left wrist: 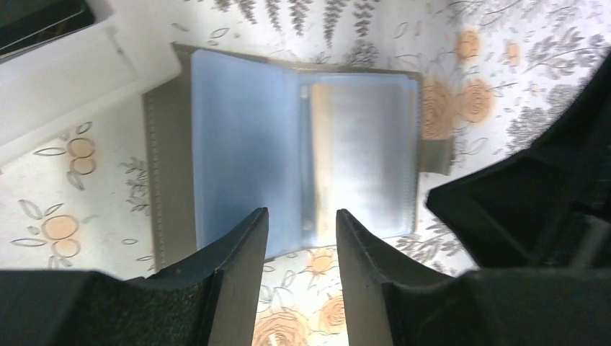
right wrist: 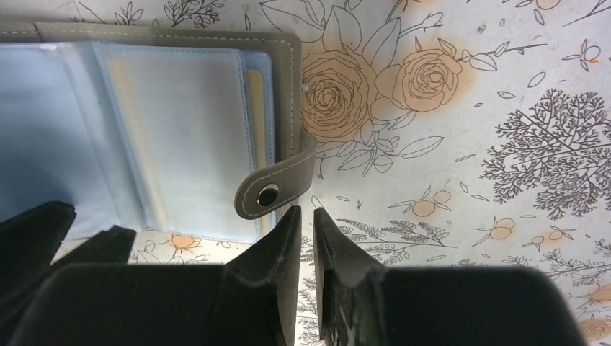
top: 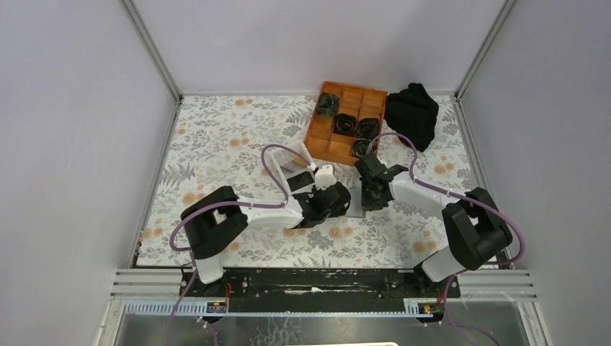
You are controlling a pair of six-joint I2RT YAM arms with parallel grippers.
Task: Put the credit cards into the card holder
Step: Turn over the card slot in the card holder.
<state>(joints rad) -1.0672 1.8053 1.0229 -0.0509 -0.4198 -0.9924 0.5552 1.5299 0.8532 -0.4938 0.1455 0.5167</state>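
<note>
The grey card holder [left wrist: 245, 144] lies open on the floral cloth, its pale blue sleeves facing up. A tan credit card edge [right wrist: 253, 101] shows inside the sleeves on the right-hand side. Dark credit cards [left wrist: 36, 18] lie in the white box [left wrist: 65, 79] beside the holder. My left gripper [left wrist: 301, 214] hangs open over the holder's near edge, with nothing between its fingers. My right gripper [right wrist: 305, 210] sits just off the holder's right edge, beside the snap strap [right wrist: 277, 184]. Its jaws stand a narrow slit apart, and only cloth shows through the gap.
An orange gridded tray [top: 346, 119] with dark coiled items stands at the back. A black cloth [top: 412, 112] lies to its right. The white box [top: 299, 169] stands just behind my left gripper [top: 339, 198]. Both arms meet mid-table, with my right gripper [top: 371, 194] close by.
</note>
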